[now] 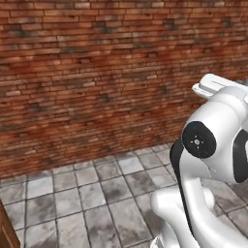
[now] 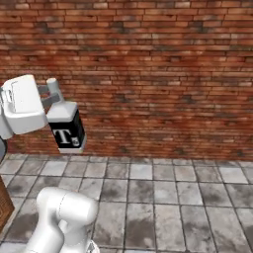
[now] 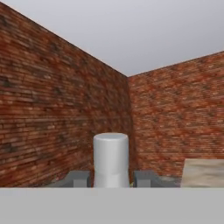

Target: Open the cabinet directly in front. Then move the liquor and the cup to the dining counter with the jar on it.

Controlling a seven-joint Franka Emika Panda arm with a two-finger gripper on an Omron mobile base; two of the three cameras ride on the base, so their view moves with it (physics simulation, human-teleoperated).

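Overhead of nothing but floor, the arm (image 1: 213, 160) rises at the right of the left base view, its white links and dark joints standing before a red brick wall (image 1: 87, 72) and a grey tiled floor (image 1: 97, 193). At the lower left corner of that view a sliver of brown wood (image 1: 6, 230) cuts into the picture; what it belongs to cannot be told.

Moving to the right base view, the white hand sits at the left edge, and the gripper (image 2: 53, 95) reaches rightward from it. The liquor (image 2: 66, 127) hangs in the air just beside the hand, upright with a slight tilt, its dark body showing the black label with the white "T" mark, its slim pale neck up between the grey fingers (image 2: 45, 90). It is well above the floor tiles and in front of the brick wall, touching no surface.

Finally, in the hand view, the bottle's pale cap stands between 2 grey fingertips (image 3: 78, 178), which are drawn in partway and press against its neck from both sides. Brick walls meet in a corner behind it, and at the lower right a beige marble slab (image 3: 203, 173) shows its veined top.
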